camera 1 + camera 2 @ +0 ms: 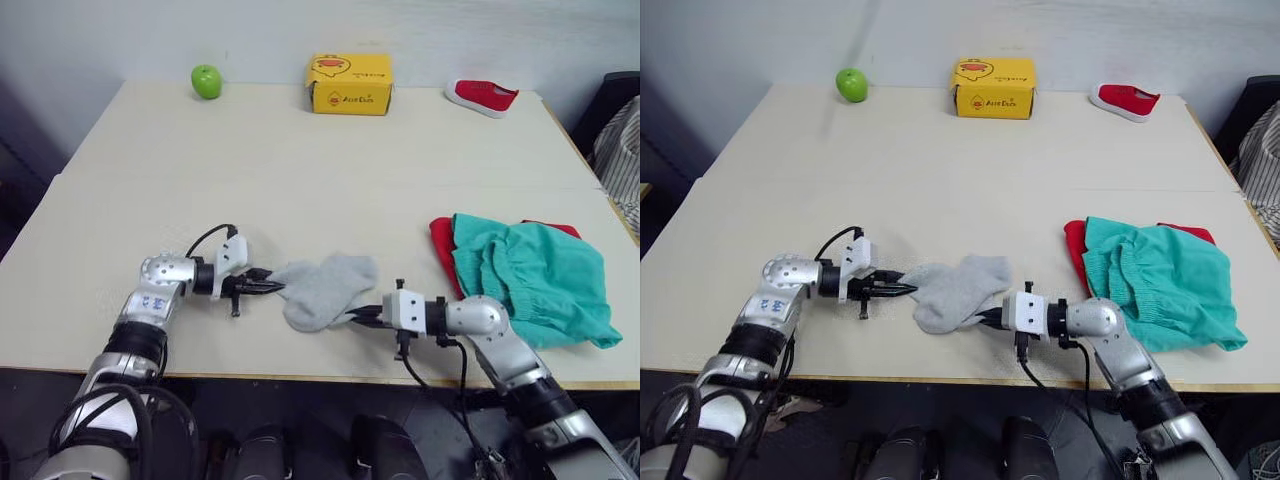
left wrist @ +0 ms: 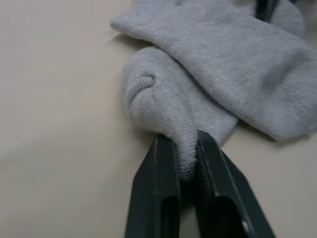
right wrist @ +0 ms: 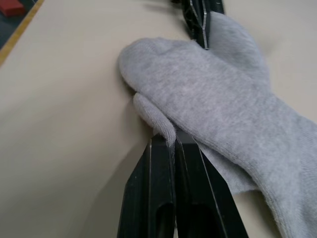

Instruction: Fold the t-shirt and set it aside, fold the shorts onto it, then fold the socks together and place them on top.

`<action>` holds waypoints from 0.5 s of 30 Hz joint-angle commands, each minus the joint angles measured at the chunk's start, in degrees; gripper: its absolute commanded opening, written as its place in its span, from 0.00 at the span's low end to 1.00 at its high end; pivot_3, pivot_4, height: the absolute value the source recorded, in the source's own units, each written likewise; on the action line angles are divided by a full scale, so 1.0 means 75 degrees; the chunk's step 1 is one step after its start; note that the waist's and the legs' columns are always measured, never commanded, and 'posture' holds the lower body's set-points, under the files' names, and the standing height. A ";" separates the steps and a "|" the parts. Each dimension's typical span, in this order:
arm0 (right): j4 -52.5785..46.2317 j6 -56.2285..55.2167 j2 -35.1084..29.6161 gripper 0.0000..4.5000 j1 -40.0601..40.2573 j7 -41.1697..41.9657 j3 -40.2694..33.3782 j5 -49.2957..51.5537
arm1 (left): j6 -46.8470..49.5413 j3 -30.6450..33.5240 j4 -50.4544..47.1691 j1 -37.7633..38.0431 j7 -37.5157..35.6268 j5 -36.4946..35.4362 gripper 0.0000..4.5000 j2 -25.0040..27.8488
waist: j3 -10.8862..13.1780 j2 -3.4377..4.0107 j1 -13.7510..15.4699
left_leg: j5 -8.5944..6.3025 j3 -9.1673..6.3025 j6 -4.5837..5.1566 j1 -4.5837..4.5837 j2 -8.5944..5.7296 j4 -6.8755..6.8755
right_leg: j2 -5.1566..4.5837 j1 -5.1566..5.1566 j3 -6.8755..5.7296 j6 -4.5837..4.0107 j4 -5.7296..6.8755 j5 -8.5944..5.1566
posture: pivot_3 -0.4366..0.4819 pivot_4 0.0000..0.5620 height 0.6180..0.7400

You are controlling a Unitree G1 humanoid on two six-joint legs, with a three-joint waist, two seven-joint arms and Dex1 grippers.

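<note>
Low in the frame, near the table's (image 1: 300, 180) front edge, the socks (image 1: 325, 290) lie in a grey heap between both grippers. The left gripper (image 1: 272, 287) is clamped on the heap's left end, a fold of knit pinched between its fingers (image 2: 158, 198). The right gripper (image 1: 362, 318) is clamped on the lower right edge. At right centre, the shorts (image 1: 535, 280) rest on the t-shirt (image 1: 440, 250), whose red peeks out along the left and top. Along the far edge sit an apple (image 1: 206, 81), a yellow box (image 1: 349, 84) and a red shoe (image 1: 482, 97).
</note>
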 commanded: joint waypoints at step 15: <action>0.1748 0.0110 -0.0070 0.35 -0.1638 0.2855 -0.0215 0.0896 | 0.2850 0.1462 -0.4374 0.2939 0.1607 -0.1094 0.40 0.1020 | 0.0010 0.0016 -0.0105 | -0.0002 -0.0002 0.0001 0.0001 0.0002 -0.0003 | -0.0017 -0.0001 0.0002 -0.0001 0.0003 0.0000 | 0.48 0.27 1.00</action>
